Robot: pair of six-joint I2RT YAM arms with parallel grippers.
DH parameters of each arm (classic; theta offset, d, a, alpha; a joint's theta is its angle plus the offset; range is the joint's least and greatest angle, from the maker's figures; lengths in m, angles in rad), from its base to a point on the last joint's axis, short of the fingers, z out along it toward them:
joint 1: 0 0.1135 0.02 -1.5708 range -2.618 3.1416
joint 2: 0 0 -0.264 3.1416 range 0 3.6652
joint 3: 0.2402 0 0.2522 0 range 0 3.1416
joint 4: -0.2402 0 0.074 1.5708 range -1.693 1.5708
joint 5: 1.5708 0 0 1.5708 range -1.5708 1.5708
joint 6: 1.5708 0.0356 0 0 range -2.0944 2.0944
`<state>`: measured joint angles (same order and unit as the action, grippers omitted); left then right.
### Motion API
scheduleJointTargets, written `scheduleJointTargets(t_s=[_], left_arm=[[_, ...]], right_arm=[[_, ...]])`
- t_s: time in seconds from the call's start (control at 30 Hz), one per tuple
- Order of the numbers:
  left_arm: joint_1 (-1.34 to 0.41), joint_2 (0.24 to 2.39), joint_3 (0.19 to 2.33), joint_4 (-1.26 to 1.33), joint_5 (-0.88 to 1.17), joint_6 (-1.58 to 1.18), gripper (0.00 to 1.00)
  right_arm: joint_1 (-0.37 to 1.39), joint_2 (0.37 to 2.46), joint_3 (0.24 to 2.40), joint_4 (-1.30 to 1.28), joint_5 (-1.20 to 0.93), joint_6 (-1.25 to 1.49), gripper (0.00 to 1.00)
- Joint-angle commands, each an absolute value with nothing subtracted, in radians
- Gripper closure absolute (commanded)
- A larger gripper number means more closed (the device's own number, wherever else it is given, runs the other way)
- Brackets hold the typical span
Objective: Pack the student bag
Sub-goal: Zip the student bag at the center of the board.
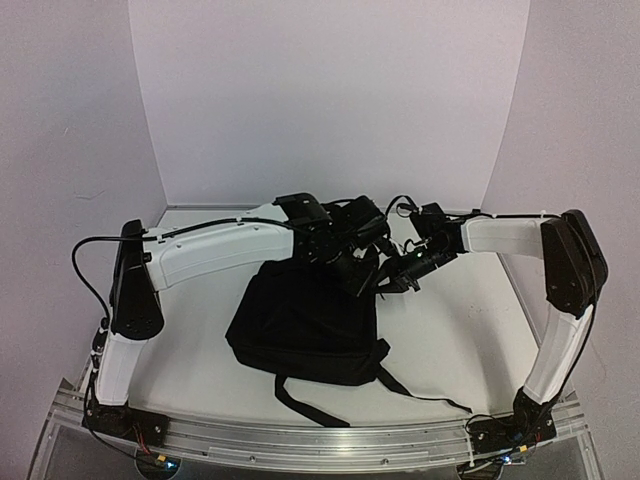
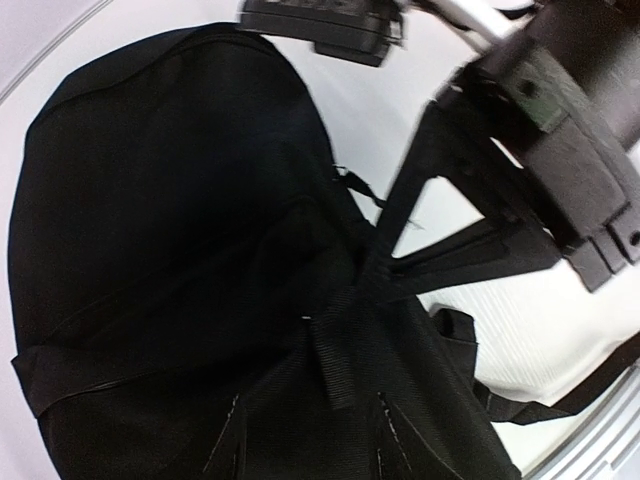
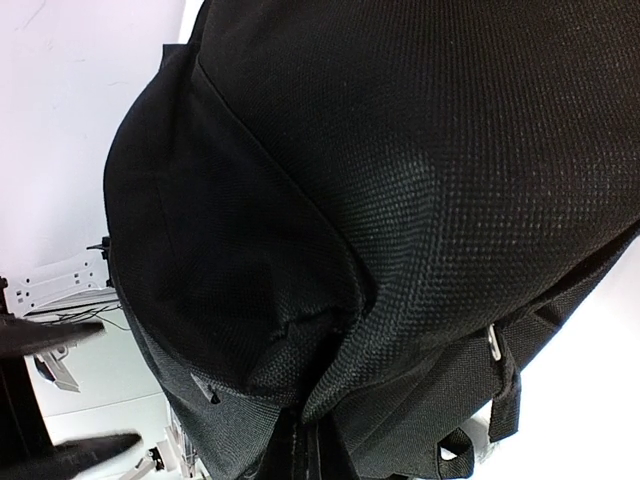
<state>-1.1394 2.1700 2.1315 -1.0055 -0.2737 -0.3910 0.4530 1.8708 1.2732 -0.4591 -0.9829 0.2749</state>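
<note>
White walls close in a white table point(image 1: 450, 340). From above, the student bag point(image 1: 300, 320) lies flat at its middle, with straps point(image 1: 300, 400) trailing off the bag's near edge. My left gripper point(image 1: 352, 262) and right gripper point(image 1: 395, 275) meet at the bag's far right corner.

From the left wrist, loose cloth at the bag's top bunches at my right fingers, which are clamped on it. I cannot tell how wide my left jaws stand.

From the right wrist, bag fabric bunches just below the lens.

I judge I am opening the bag. I should hold the right pinch firm, lift gently, and send the left for the bag's opening rather than loose cloth.
</note>
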Motion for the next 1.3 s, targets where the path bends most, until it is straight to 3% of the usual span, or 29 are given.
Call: scheduleJointTargets(t_s=[0.0, 0.47, 0.93, 1.27], left_arm=[[-1.142, 2.164, 2.178, -0.98, -0.25, -0.388, 0.58], [-1.143, 2.291, 2.275, -1.068, -0.298, -0.398, 0.58], [-1.14, 2.21, 2.209, -1.098, -0.383, -0.421, 0.99], [-1.102, 2.128, 2.118, -1.136, -0.441, -0.425, 1.0]], right_arm=[[0.465, 1.81, 1.262, -0.453, -1.046, 0.266, 1.0], [0.466, 1.787, 1.247, -0.444, -1.062, 0.277, 1.0], [0.465, 1.789, 1.236, -0.446, -0.996, 0.27, 1.0], [0.462, 1.786, 1.23, -0.449, -0.884, 0.26, 1.0]])
